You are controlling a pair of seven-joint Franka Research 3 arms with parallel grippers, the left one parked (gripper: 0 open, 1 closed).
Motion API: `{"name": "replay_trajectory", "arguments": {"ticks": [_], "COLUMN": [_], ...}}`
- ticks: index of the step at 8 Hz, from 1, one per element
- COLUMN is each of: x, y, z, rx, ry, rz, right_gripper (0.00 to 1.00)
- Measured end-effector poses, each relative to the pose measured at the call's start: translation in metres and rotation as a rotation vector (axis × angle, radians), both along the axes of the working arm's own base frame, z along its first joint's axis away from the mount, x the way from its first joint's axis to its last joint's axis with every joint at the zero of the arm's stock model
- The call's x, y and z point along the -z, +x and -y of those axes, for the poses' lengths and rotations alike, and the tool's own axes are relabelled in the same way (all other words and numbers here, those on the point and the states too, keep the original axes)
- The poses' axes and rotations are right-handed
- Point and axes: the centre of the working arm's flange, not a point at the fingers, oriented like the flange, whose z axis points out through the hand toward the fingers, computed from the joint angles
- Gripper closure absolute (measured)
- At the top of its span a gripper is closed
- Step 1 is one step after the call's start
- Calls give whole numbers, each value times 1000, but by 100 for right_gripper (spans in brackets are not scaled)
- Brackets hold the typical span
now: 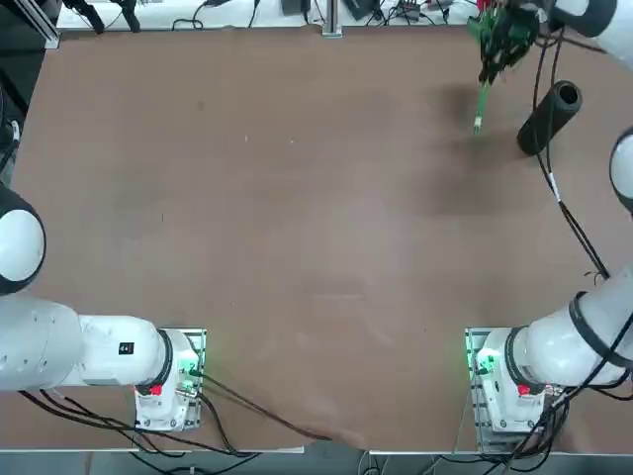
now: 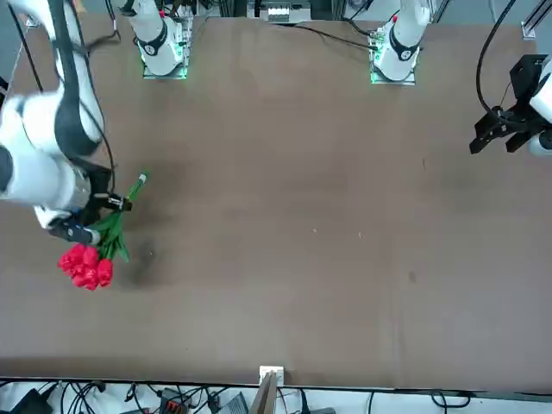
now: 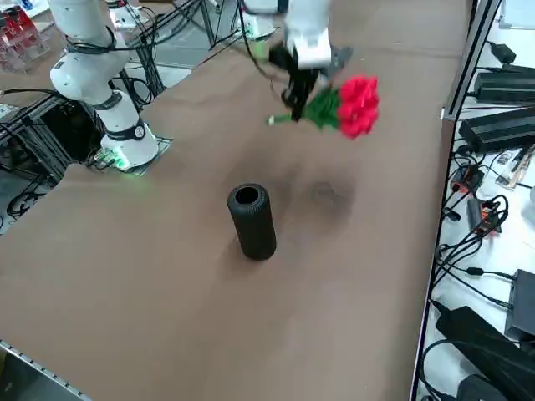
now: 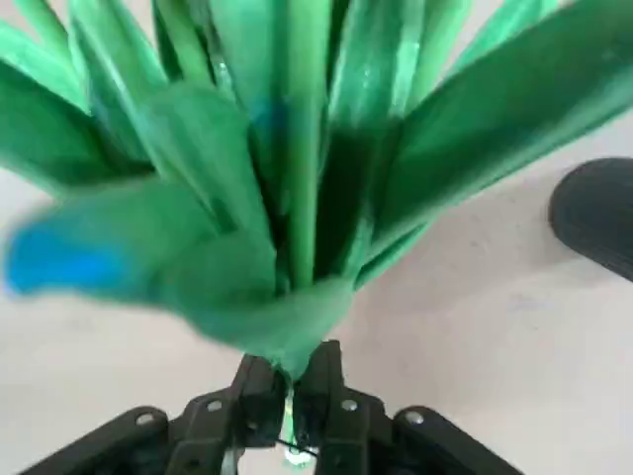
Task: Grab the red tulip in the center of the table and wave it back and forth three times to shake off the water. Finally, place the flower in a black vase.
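Observation:
My right gripper (image 3: 296, 93) is shut on the stem of the red tulip (image 3: 358, 105) and holds it in the air, roughly level, over the far right part of the table (image 1: 297, 247). The red heads (image 2: 86, 266) point toward the table's far edge, and the pale-tipped stem end (image 1: 478, 121) points back toward the middle. In the right wrist view the fingers (image 4: 259, 396) pinch the thin stem below the spreading green leaves (image 4: 297, 148). The black vase (image 3: 252, 220) stands upright on the table with its round mouth up, a little to the right of the tulip (image 1: 492, 59).
The table's far edge (image 1: 396, 30) lies well beyond the flower heads. Cables and black boxes (image 3: 493, 125) lie on the floor beyond the table's right side. A black cable (image 1: 564, 198) runs along my right arm near the vase (image 1: 550, 117).

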Motion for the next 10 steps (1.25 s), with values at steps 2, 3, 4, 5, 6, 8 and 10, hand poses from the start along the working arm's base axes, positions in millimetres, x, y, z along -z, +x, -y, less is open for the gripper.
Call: {"name": "replay_trajectory", "arguments": {"ticks": [2,3,4,5,6,8,10], "x": [-71,-97,-109,-114,-116,-120,-124], "y": [-18,-27,-30,-26,-20,-14,-13], "z": [4,21,41,60,76,102,114], "rx": [32,55,83,106,118,144,162], "ry": [-8,-38,-57,-81,-114,-148,-153], "rz": [124,188,249,318,385,461,491], "right_gripper": [92,92,92,92,92,92,92]}}
